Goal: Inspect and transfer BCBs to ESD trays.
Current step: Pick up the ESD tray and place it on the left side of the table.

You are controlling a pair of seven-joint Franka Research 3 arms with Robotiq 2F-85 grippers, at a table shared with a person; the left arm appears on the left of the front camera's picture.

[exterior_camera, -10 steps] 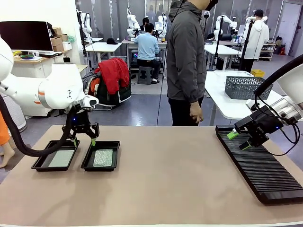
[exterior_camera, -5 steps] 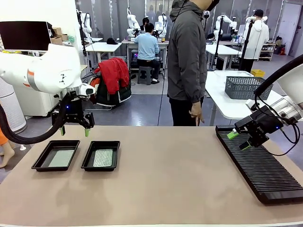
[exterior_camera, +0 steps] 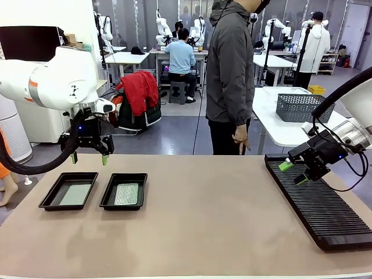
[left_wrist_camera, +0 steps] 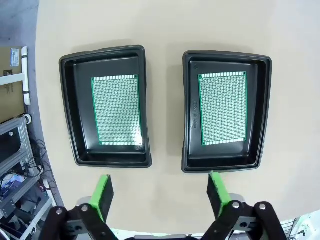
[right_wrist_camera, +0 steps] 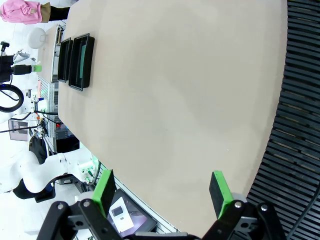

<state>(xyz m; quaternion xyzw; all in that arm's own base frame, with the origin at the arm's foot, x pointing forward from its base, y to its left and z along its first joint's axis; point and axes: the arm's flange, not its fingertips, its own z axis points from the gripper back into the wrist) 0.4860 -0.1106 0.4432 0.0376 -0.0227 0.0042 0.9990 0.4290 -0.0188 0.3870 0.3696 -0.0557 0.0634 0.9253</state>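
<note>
Wide beige table, and the long black ribbed rack runs down its right side with every slot bare as far as I can see. One rack, one person in a dark jacket standing at the far edge, hands down, not joining in.

Over on the left, two shallow black plastic ESD trays side by side, just apart: the left tray and the right tray. Each carries one thin pale green perforated board lying flat on its floor. That's the left BCB and the right BCB, two boards, two trays, both filled. From the left wrist view they sit square in their trays, clear of the rims.

The left gripper hangs above the far edge of the trays, green pads spread wide, nothing between them. The right gripper hovers over the far end of the rack, jaws wide too, carrying nothing.

My read: the transfer looks finished, since both trays are loaded and the rack seems cleared. What's left, if anything, is a last look over the boards, then both arms pulling clear; I see no further board to fetch.
</note>
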